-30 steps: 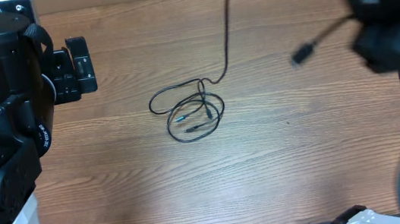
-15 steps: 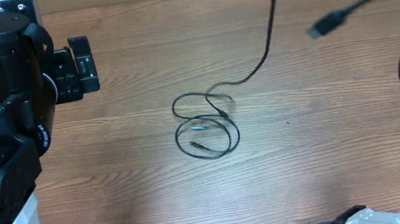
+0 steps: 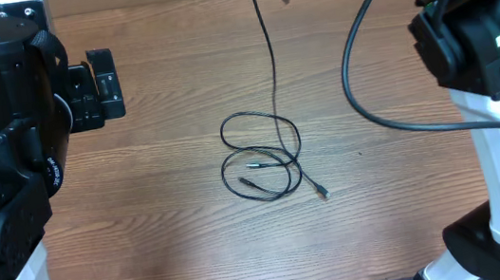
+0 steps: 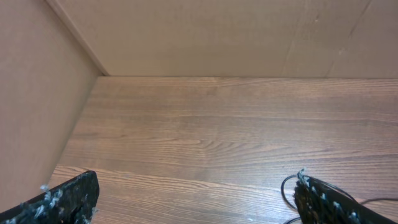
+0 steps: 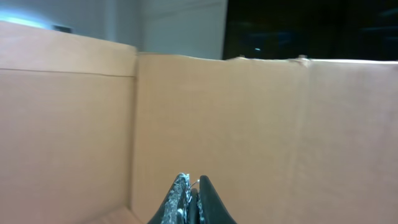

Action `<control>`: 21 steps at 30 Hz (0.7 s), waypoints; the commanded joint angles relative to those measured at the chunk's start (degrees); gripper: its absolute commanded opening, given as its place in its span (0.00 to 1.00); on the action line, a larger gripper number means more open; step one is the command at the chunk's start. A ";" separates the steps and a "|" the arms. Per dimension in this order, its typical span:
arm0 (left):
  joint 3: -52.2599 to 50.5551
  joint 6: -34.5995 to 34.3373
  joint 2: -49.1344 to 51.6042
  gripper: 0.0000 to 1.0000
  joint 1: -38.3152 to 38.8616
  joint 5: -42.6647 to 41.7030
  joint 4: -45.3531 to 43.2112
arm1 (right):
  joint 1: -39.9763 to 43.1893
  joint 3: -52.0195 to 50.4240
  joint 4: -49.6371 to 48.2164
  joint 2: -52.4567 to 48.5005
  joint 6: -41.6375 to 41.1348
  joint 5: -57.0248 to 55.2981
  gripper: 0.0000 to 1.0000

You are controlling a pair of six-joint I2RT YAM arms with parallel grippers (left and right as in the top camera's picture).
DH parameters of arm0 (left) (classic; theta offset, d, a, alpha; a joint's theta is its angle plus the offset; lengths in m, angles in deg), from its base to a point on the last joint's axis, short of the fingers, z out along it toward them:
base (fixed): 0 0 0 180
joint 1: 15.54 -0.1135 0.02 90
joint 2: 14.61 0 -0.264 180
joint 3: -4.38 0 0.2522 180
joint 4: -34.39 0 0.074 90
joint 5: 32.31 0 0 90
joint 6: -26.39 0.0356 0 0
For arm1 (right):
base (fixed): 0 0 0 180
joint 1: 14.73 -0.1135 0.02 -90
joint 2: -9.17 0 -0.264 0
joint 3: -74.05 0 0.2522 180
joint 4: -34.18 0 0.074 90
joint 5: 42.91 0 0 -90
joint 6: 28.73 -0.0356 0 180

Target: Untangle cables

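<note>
Since a moment ago the cables (image 3: 260,158) have loosened: their rising strand (image 3: 268,52) now runs almost straight to the far edge instead of slanting off to the far right, and a silver-tipped plug (image 3: 321,191) has dropped onto the wood just near-right of the loops. Those thin black loops lie overlapped at the middle of the table (image 3: 175,226), and an edge of them shows at the near right of the left wrist view. The right arm (image 3: 466,27) has swung into sight at the far right. The right gripper (image 5: 191,182) has its fingers pressed together facing a cardboard wall (image 5: 261,137); whether it pinches the strand cannot be told. The left gripper (image 4: 196,202) is spread wide over bare wood, left of the loops.
</note>
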 commanded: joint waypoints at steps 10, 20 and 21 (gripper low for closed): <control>0.50 -0.13 0.07 1.00 -0.24 -0.28 -0.04 | 34.51 1.18 8.24 7.54 0.66 -2.99 0.04; 0.50 -0.13 0.07 1.00 -0.24 -0.26 -0.17 | 64.22 1.16 6.05 10.99 -2.86 4.37 0.04; 0.50 -0.13 0.07 1.00 -0.24 -0.26 -0.28 | 66.07 1.16 5.53 10.84 -3.76 5.86 0.04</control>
